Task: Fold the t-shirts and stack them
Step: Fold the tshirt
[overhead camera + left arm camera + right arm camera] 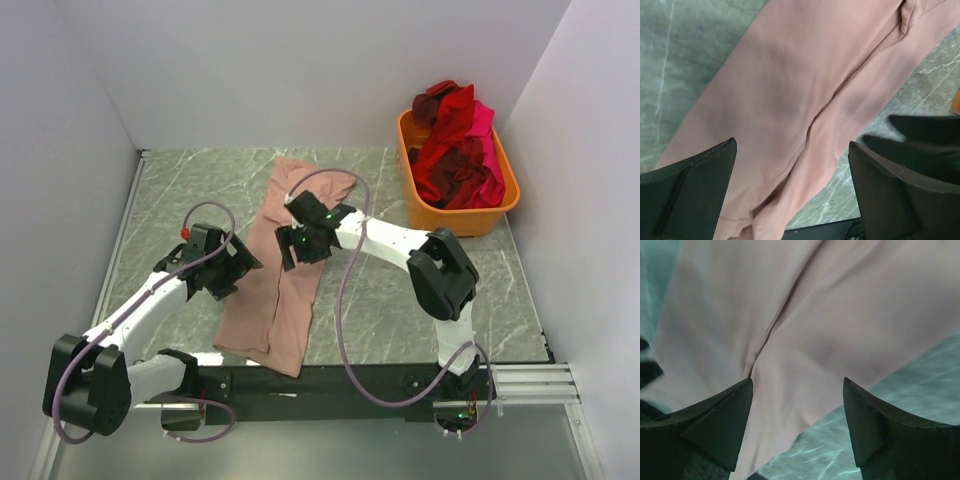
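A dusty pink t-shirt (285, 265) lies on the marble table, folded lengthwise into a long narrow strip running from the back middle toward the front edge. My left gripper (232, 268) hovers over its left edge, open and empty; the cloth (790, 100) shows between its fingers. My right gripper (303, 243) hovers over the strip's middle right, open and empty, with the cloth (805, 315) and a fold crease below it. More t-shirts (458, 145), red, maroon and hot pink, are heaped in the orange tub (478, 218).
The orange tub stands at the back right corner. White walls close in the left, back and right. The black front rail (330, 380) runs along the table's near edge. Grey marble table (180, 190) shows on both sides of the shirt.
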Robot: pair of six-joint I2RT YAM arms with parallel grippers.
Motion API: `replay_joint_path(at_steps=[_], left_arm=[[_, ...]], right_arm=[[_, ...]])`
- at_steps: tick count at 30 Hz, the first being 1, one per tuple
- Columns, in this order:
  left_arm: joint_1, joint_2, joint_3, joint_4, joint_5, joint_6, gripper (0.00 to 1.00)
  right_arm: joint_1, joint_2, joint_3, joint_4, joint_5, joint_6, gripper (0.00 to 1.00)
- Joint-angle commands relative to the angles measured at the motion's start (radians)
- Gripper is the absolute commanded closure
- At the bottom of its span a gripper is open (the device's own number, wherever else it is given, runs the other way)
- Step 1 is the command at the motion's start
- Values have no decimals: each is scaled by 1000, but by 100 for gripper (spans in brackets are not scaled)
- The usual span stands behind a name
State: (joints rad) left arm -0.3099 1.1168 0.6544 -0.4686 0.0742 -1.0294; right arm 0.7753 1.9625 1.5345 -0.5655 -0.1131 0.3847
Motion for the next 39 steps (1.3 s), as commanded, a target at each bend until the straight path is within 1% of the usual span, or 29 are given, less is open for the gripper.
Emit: replay_joint_path(at_steps=[1, 4, 6, 9, 16, 20, 23, 28, 30, 33, 36, 38, 39], left_arm=[[22, 17, 4, 62, 35, 68, 1], [38, 23, 2, 36, 18, 91, 1], [46, -1, -12, 41, 13, 91, 1], [49, -57, -44, 68, 48, 94, 0], [49, -130, -113, 61, 85, 109, 1], [49, -137, -148, 64, 151, 120, 1], [49, -137, -177, 82, 174, 117, 0], [48, -127, -228, 130, 301, 108, 1], [43, -127, -239, 128, 321, 106, 1], [17, -135, -260, 131, 341, 97, 1], [-78, -135, -268, 119, 334, 80, 1], [-118, -127, -266, 99, 325, 66, 1], [-162, -126, -266, 93, 312, 55, 1]], right_arm=[[1, 5, -14, 47, 7, 56, 21], [1, 56, 13, 4, 39, 68, 21], [-1, 87, 21, -10, 81, 65, 21], [-14, 147, 61, -53, 96, 74, 21], [-96, 231, 119, -100, 112, 59, 21], [-155, 263, 138, -111, 112, 39, 22], [-217, 286, 160, -112, 96, 19, 22], [-303, 326, 243, -134, 90, -23, 22], [-321, 325, 272, -148, 84, -30, 22], [-320, 259, 227, -126, 75, -59, 22], [-308, 168, 161, -109, 55, -61, 22], [-301, 84, 115, -86, 55, -52, 22], [-300, 53, 60, -74, 50, -32, 21]])
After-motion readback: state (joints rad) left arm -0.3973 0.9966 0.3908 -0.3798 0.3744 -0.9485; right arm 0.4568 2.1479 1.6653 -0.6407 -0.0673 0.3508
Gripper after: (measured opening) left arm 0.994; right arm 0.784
